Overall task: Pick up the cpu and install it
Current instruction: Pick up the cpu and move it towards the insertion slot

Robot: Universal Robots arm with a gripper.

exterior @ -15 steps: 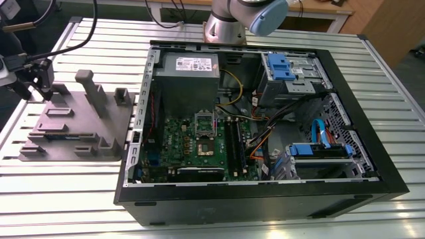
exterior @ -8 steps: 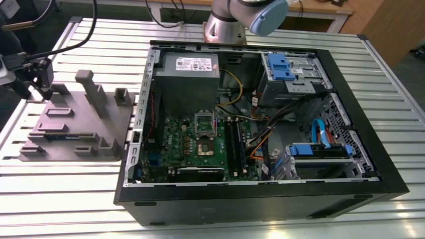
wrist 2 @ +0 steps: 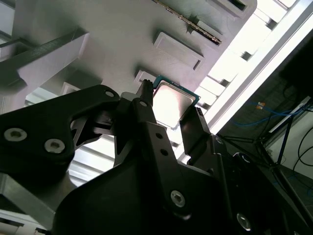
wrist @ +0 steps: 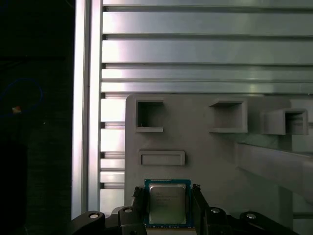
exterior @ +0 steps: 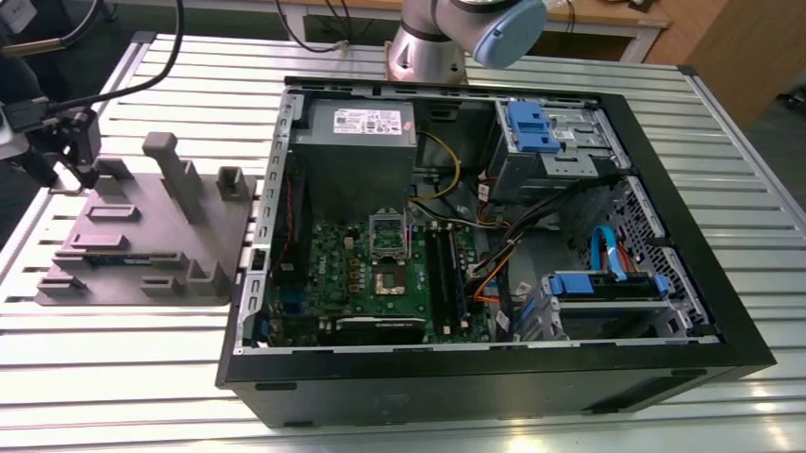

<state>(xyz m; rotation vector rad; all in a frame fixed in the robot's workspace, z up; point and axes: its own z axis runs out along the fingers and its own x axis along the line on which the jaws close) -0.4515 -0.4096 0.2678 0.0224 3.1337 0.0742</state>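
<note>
**CPU pickup: chip's in the gripper, over at the parts holder**

So I'm on the pick-up step. In the first wrist view the gripper (wrist: 168, 192) is closed on the cpu (wrist: 167, 205), one black finger pressed against each opposite edge. The chip sits at one corner of the grey holder (exterior: 139, 236), and I can't tell if it's off the surface yet.

The cpu is a flat little square with a dull silvery lid and a thin green rim. The holder is matte grey plastic, all blocky pockets and ribs, parked on the slatted aluminium desk (exterior: 504, 57) beside the open black case (exterior: 504, 377).

Nothing's installed yet. The socket (exterior: 388, 274) on the green motherboard (exterior: 365, 311) is well apart from here. My guess is the move over needs a level carry and matched orientation, since that edge grip looks slim.
</note>
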